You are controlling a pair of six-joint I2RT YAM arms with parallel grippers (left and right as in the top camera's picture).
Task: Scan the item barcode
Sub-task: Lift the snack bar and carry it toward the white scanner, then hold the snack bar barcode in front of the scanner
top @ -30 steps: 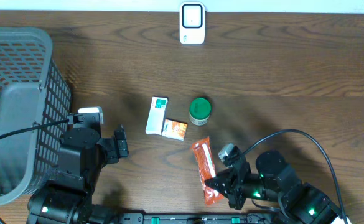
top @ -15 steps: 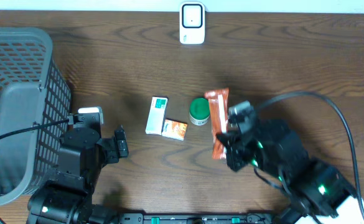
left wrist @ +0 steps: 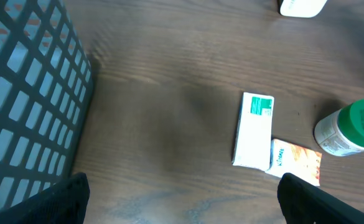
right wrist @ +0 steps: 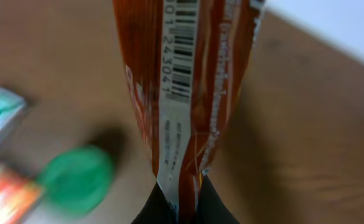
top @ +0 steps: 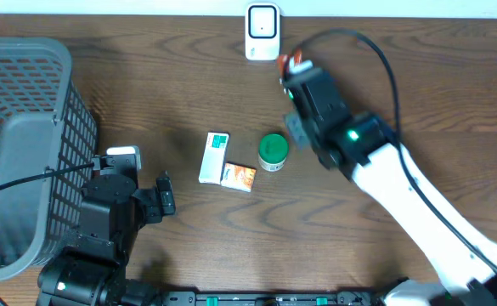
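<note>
Pinching the orange packet (right wrist: 188, 93) at its end, right jaws hold it near the scanner (top: 262, 32); left jaws spread.

One mesh basket (top: 76, 127), one scanner (top: 262, 32), one white-green box (top: 215, 156), one small orange packet (top: 239, 177), one green-lidded bottle (top: 273, 151), one barcoded orange wrapper (right wrist: 188, 74).

The orange packet (right wrist: 191, 106) is held by one end, its barcode (right wrist: 180, 43) visible; the white scanner (top: 262, 32) stands near it.
</note>
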